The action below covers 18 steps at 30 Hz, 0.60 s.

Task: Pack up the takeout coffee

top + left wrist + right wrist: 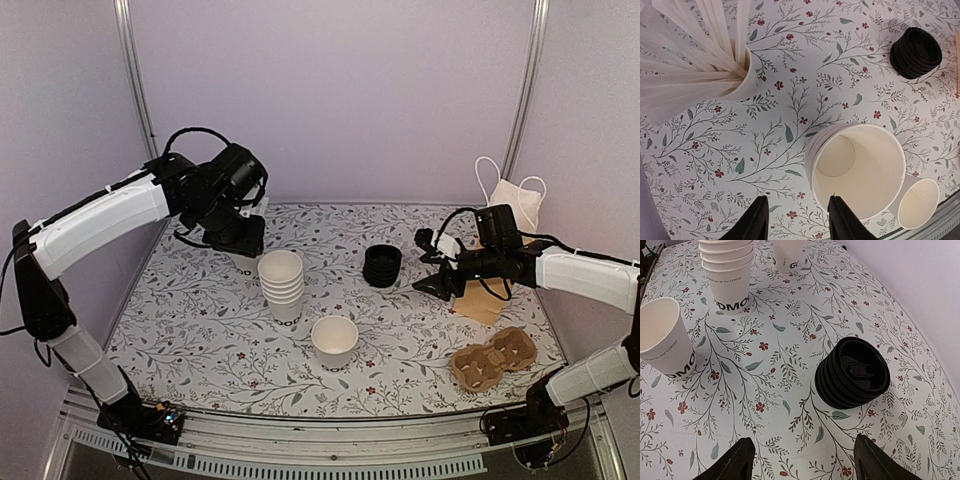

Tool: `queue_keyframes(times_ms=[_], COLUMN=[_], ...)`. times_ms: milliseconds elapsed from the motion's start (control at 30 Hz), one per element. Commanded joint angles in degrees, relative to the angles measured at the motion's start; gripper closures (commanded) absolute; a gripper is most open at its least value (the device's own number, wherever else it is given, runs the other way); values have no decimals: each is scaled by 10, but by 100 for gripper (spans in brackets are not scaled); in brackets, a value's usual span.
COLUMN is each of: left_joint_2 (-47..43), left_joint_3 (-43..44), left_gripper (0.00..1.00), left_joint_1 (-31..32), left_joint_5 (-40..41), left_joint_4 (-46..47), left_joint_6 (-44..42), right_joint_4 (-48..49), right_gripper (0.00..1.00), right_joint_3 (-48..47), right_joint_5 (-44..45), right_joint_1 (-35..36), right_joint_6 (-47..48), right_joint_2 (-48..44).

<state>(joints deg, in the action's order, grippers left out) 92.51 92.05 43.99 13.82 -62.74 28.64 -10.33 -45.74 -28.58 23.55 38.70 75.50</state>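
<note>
Presently I am holding both tools open and empty.
My left gripper [797, 212] is hanging over the stack of cups [860, 165], my right gripper [802, 452] is gaping before the stack of lids [852, 372]; the takeout cup [334, 340] is standing alone, just beside that cup stack.

The right wrist view's upper edge cuts off the top of the cup stack [726, 277]. In the left wrist view that stack covers part of the lone cup [920, 202], and pale sticks [685, 55] blur out past the upper left corner.
</note>
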Motion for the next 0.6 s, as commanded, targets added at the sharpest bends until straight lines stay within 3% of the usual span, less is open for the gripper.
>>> queue_keyframes(times_ms=[0, 433, 567], left_joint_2=[12, 65, 77], left_joint_3=[-16, -5, -6], left_gripper=[57, 68, 75], left_joint_1=[-12, -32, -32], left_joint_5=[-45, -52, -60], left_joint_4=[43, 41, 41], left_joint_6=[-11, -27, -39], right_joint_4=[-11, -22, -25], right_gripper=[29, 29, 29], right_joint_3=[-8, -13, -14], right_joint_5=[-1, -5, -8], right_joint_1=[-3, -3, -3], right_joint_6=[8, 14, 15], right_joint_2=[6, 13, 14])
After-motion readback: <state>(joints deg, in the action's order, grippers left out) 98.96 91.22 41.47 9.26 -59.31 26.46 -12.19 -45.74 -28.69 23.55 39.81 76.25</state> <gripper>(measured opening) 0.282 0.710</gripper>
